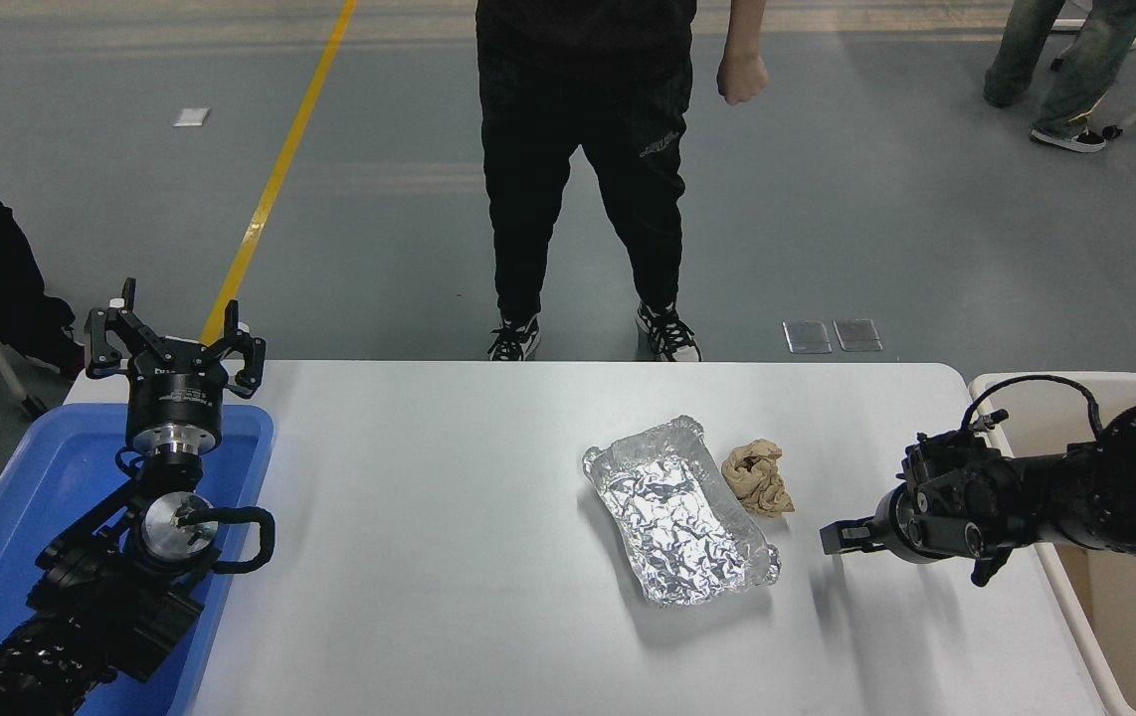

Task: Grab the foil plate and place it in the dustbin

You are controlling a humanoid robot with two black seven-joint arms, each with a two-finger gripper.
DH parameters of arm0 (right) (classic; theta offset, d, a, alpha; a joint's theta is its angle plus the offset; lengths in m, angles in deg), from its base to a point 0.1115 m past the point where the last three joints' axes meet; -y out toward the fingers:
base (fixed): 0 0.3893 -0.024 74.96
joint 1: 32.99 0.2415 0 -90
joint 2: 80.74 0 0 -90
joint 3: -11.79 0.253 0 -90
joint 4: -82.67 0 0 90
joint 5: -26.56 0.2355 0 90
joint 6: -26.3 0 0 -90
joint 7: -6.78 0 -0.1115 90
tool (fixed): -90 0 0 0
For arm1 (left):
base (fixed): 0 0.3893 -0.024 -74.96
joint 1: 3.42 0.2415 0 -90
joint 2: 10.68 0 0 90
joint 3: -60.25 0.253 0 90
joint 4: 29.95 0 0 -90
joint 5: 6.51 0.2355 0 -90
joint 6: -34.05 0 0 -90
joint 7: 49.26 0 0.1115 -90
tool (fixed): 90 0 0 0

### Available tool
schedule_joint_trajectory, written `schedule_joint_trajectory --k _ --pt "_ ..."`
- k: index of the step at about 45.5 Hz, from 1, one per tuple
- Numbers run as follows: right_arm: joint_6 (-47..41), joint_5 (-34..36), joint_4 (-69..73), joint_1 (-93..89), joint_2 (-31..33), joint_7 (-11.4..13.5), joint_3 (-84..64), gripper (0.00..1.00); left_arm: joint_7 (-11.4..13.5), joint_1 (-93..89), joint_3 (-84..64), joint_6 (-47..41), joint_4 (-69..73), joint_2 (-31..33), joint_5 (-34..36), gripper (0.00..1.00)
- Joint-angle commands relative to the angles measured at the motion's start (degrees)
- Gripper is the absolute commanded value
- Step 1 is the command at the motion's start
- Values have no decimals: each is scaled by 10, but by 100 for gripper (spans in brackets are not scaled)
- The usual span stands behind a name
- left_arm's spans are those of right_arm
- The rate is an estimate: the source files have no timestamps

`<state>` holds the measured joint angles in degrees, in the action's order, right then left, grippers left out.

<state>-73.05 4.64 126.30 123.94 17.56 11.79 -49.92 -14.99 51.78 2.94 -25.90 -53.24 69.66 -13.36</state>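
The foil plate (679, 509) lies flat on the white table (429, 547), right of the middle, with its long side running from the far left to the near right. My right gripper (842, 538) comes in from the right edge and points left, a short way right of the plate's near corner and apart from it. It holds nothing that I can see. The cream dustbin (1125, 617) stands off the table's right end, partly hidden by my right arm. My left gripper (175, 333) is parked about level at the lower left, pointing to the far side, open and empty.
A small crumpled tan paper wad (759, 477) lies right beside the plate's far right edge. A shallow blue tub (21, 517) sits under my left arm. A person in black (583, 169) stands at the table's far side.
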Motion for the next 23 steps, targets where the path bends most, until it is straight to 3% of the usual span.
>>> schedule_joint_trajectory --k 1,14,23 --pt "0 3 -1 -7 -1 0 14 100 -1 0 0 0 0 0 0 99" --pt "-8 4 14 21 0 0 45 100 0 0 0 0 0 -1 -1 99" --pt "-44 4 110 161 58 1 46 100 0 0 1 0 0 -1 -1 99"
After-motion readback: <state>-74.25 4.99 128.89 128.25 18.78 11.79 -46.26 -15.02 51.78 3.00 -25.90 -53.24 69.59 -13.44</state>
